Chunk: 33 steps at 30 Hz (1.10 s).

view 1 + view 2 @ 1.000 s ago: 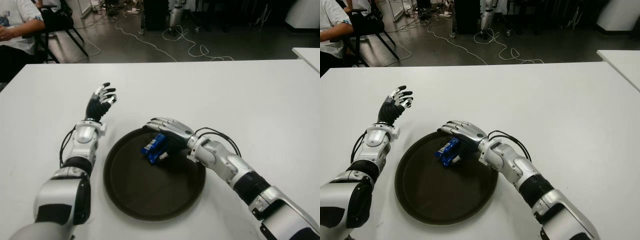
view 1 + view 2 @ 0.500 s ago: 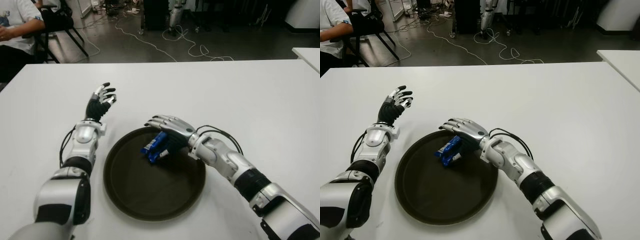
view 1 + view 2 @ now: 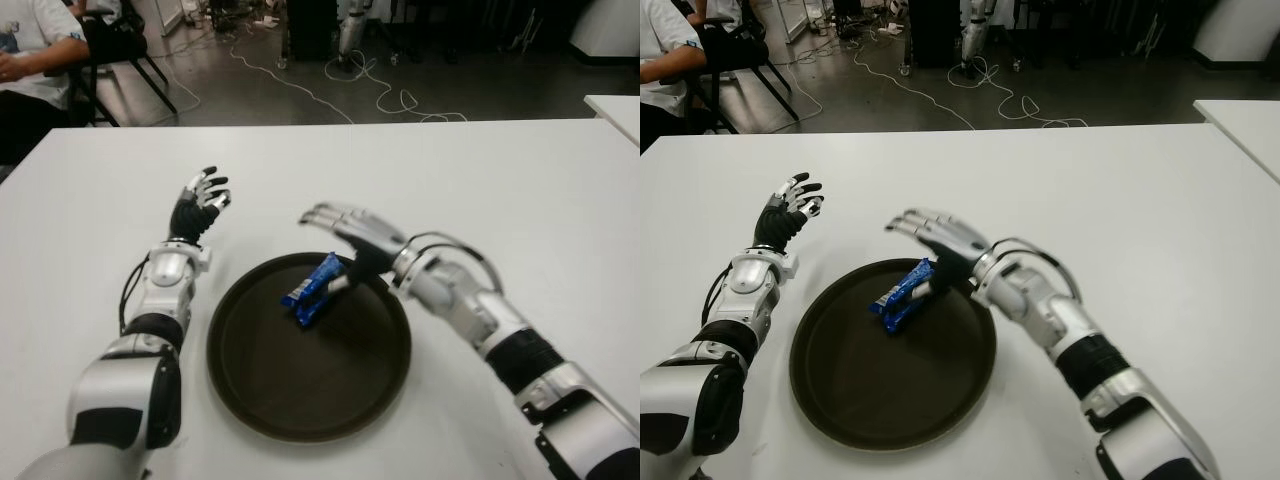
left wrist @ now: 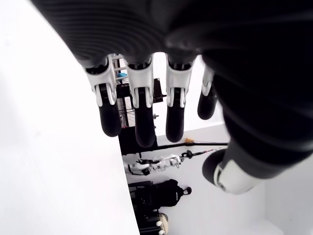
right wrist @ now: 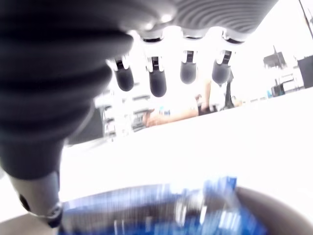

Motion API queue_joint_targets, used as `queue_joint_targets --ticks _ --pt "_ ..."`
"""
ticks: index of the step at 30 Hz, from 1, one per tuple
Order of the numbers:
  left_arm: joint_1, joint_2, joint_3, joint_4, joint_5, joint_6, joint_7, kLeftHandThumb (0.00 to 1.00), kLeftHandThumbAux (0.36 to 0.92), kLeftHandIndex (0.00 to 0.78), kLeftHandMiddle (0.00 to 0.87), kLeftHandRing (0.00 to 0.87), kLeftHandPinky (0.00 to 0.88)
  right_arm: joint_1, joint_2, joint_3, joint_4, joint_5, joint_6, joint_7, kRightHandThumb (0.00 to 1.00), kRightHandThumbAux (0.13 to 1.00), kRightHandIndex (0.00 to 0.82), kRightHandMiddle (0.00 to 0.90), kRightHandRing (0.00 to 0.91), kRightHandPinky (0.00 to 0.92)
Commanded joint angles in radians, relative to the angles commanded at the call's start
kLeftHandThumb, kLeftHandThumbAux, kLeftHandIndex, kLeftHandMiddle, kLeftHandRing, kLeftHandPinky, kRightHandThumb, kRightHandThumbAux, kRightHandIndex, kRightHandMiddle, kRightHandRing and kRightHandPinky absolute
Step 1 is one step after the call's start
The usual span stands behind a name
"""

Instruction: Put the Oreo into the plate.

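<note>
The Oreo pack (image 3: 315,288) lies in the plate (image 3: 250,390) near its far rim. The right hand (image 3: 345,232), fingers spread and empty, hovers at that rim. The left hand (image 3: 200,200) is spread over bare counter (image 3: 500,180).

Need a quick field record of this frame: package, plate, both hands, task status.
package: blue Oreo pack, in the plate, far half, one end tilted up
plate: dark round plate on the white table
right hand: right hand above the plate's far rim, fingers spread, thumb near the pack; contact unclear
left hand: left hand to the left of the plate, open, idle
status: pack in plate
</note>
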Motion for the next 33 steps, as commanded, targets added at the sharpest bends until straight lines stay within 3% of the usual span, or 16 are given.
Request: queue_joint_targets --ticks 8,13,18,22,26,29,32,33 --pt "0.000 -0.002 0.004 0.000 0.004 0.006 0.007 0.210 0.650 0.121 0.227 0.210 0.155 0.004 -0.016 -0.037 -0.042 0.023 0.010 0.010 0.000 0.661 0.000 0.000 0.000 0.000" --pt "0.001 -0.004 0.005 0.000 0.004 0.001 0.009 0.214 0.646 0.121 0.228 0.214 0.187 0.002 -0.035 -0.063 -0.061 0.031 0.011 0.023 0.000 0.666 0.000 0.000 0.000 0.000" --pt "-0.002 -0.003 0.001 0.002 0.009 0.004 0.010 0.215 0.657 0.129 0.232 0.223 0.218 -0.029 -0.067 -0.103 -0.053 0.053 0.063 0.077 0.000 0.685 0.000 0.000 0.000 0.000" --pt "-0.004 -0.002 0.002 0.003 0.008 0.011 0.007 0.216 0.662 0.136 0.230 0.225 0.231 -0.028 -0.071 -0.115 -0.067 0.047 0.111 0.094 0.000 0.693 0.000 0.000 0.000 0.000" --pt "-0.006 -0.002 0.005 0.004 0.004 0.016 0.007 0.216 0.658 0.136 0.229 0.225 0.233 -0.051 -0.084 -0.135 0.008 0.056 0.123 0.078 0.000 0.692 0.000 0.000 0.000 0.000" --pt "-0.007 -0.002 0.005 0.004 0.004 0.016 0.008 0.216 0.658 0.136 0.229 0.225 0.232 -0.073 -0.081 -0.139 0.127 0.058 0.090 0.021 0.000 0.685 0.000 0.000 0.000 0.000" --pt "-0.008 -0.002 0.005 0.005 0.005 0.017 0.009 0.213 0.651 0.136 0.229 0.225 0.231 -0.102 -0.063 -0.138 0.254 0.056 0.061 -0.054 0.000 0.673 0.000 0.000 0.000 0.001" --pt "-0.008 -0.002 0.005 0.004 0.006 0.016 0.010 0.213 0.650 0.136 0.229 0.225 0.231 -0.141 -0.044 -0.151 0.381 0.066 0.047 -0.120 0.000 0.671 0.000 0.000 0.000 0.001"
